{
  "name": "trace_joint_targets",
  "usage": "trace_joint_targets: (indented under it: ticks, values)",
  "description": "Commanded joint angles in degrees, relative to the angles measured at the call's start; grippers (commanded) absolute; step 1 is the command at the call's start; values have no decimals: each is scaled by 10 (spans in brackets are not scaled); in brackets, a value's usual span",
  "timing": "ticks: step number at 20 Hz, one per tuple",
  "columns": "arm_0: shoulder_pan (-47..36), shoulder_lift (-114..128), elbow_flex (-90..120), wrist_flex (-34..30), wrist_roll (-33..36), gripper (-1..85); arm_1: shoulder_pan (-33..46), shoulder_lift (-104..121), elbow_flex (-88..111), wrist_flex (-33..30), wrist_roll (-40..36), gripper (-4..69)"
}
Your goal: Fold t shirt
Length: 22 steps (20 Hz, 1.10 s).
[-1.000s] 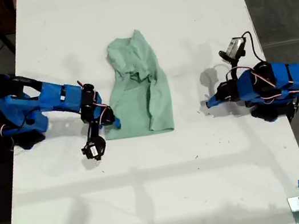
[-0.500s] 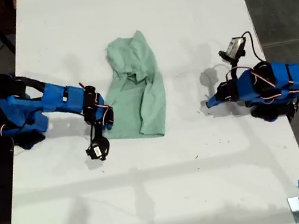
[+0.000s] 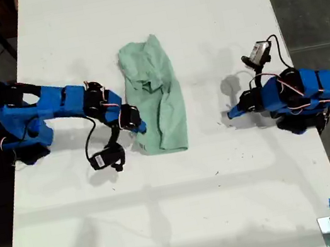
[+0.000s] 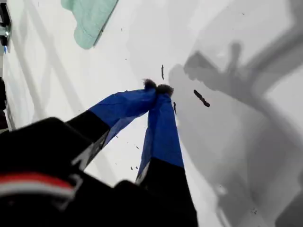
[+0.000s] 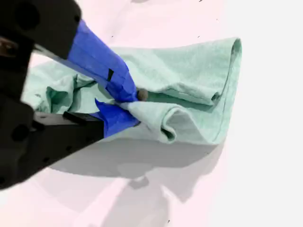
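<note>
Fingers first: my second gripper (image 5: 130,108) is pinched tight on a fold of the t shirt (image 5: 189,71), tips together with mint cloth bunched between them. In the exterior view that gripper (image 3: 138,125) sits at the shirt's 8 o'clock edge, carrying the side flap inward over the body. My first gripper (image 4: 157,88) has its tips pressed together on nothing, parked over bare white table (image 4: 246,156); in the exterior view it (image 3: 232,113) rests well apart from the cloth, at about 3 o'clock from it.

The t shirt (image 3: 155,96) lies mid-table, long axis running 12 to 6, wrinkled, hem end rolled under at 6 o'clock.

Risks, my read: the grip looks shallow, only a small ridge of fabric is caught, so a fast pull could slip it out and drop the flap halfway. Nothing pins the far side, so dragging toward 3 o'clock may slide the whole shirt instead of folding it. The curled lip near the jaws could get trapped under and leave a lumpy, skewed fold. The wrist cable (image 3: 92,128) hangs near the cloth edge; a snag is possible.
</note>
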<state>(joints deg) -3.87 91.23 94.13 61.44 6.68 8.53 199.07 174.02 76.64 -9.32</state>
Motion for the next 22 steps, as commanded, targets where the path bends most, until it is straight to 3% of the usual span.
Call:
trace_joint_targets:
  ticks: [1, 3, 6, 11, 14, 16, 17, 22]
  values:
    - [7, -64, -95, -24, 38, 140, -3, 11, 40, 0, -9, 3]
    - [11, -140, -156, -19, 65, 245, -3, 11, 40, 0, -10, 4]
    - [13, -163, -173, -16, 76, 254, -3, 11, 40, 0, -11, 4]
    - [5, 21, -91, 71, 36, 232, -3, 11, 40, 0, -11, 4]
    - [-31, 295, 170, 23, -35, 186, -3, 11, 40, 0, -11, 4]
    - [-83, 543, 448, -77, -68, -1, -3, 11, 40, 0, -11, 4]
    - [-96, 666, 580, -128, -69, -1, -1, 11, 40, 0, -12, 4]
    - [-91, 944, 810, -97, -108, -2, 11, 12, 40, 0, -18, 5]
